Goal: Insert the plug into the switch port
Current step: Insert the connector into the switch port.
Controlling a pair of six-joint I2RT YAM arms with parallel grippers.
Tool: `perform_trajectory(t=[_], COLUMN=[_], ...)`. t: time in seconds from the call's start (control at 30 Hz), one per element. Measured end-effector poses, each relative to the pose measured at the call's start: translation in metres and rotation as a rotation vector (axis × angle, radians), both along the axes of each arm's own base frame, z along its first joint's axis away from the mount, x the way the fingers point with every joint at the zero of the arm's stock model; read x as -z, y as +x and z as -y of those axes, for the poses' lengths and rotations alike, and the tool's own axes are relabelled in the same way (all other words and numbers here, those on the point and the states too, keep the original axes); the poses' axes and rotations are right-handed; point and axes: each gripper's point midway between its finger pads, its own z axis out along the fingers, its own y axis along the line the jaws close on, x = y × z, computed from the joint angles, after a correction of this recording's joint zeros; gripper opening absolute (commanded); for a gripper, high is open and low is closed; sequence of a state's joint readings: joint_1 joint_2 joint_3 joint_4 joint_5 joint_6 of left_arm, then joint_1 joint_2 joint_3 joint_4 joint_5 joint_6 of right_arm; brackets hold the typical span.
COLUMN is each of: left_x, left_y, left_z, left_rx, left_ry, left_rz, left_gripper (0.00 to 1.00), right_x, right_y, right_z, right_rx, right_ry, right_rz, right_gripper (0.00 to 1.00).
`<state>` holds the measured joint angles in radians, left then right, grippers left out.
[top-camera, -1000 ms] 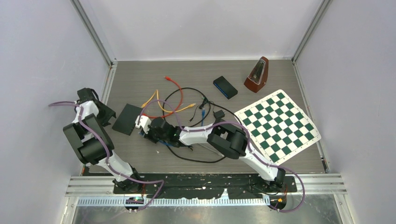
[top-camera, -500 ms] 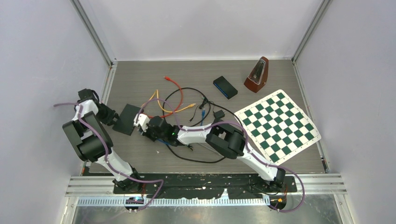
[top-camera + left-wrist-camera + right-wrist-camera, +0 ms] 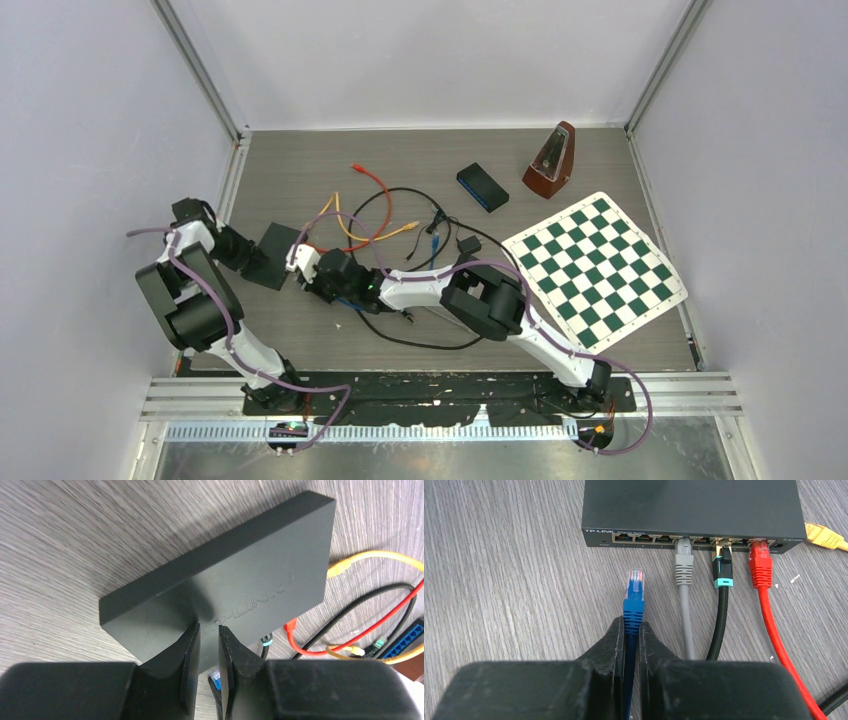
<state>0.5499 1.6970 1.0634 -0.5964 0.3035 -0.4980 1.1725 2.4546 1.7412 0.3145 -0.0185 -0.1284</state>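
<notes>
Right wrist view: the right tool (image 3: 630, 630) is clamped on the rear of the blue cable plug (image 3: 634, 591). The plug points at a free port of the flat black network switch (image 3: 689, 505) and stops just short of it, over the grey wood-grain bench (image 3: 499, 580). The left tool (image 3: 209, 635) sits at the switch's edge with its jaws nearly together; I cannot tell whether it grips.
</notes>
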Motion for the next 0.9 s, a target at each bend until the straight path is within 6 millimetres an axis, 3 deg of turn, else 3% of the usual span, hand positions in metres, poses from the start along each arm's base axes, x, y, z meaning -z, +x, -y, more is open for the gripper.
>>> perform_trajectory(t=[0.17, 0.27, 0.6, 0.9], left_x=[-0.001, -0.002, -0.013, 0.011], left_y=[-0.003, -0.004, 0.017, 0.021], left_z=[0.008, 0.002, -0.056, -0.070], left_rx=[0.011, 0.005, -0.048, -0.031], left_ry=[-0.020, 0.016, 0.250, 0.274], left_rz=[0.018, 0.014, -0.024, -0.109], left_gripper=[0.23, 0.24, 0.24, 0.24], right_x=[0.000, 0.000, 0.001, 0.002], right_y=[0.000, 0.000, -0.004, -0.007], right_z=[0.000, 0.000, 0.005, 0.006], right_rx=[0.001, 0.002, -0.015, -0.031], right_ry=[0.002, 0.007, 0.021, 0.029], right_rz=[0.000, 0.000, 0.022, 0.030], right_gripper=[0.05, 0.05, 0.05, 0.05])
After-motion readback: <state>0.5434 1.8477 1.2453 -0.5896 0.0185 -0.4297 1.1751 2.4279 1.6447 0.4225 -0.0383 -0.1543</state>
